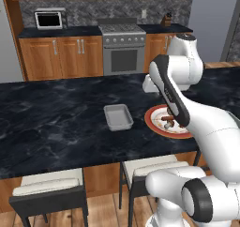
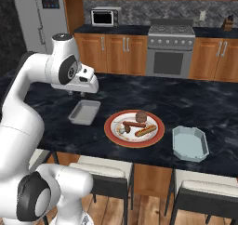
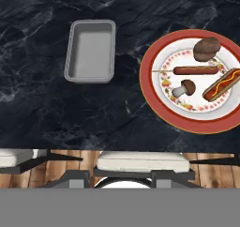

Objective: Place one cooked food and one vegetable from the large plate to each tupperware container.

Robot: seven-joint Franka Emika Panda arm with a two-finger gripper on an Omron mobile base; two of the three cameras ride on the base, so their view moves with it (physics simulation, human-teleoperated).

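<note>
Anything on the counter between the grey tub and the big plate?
Nothing. Hand view shows bare black marble counter between the grey tub and the large plate; right base view agrees.

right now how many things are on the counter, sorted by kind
plates: 1, the large plate
containers: 2, the grey container and the pale blue container
sausage foods: 2, the sausage on a stick and the hot dog
vegetables: 2, the mushroom and the brown potato
total: 7

A dark marbled surface carries three things. A grey tupperware container sits left of the large plate, which is red-rimmed and holds food, and a pale blue tupperware container lies to the plate's right.
</note>
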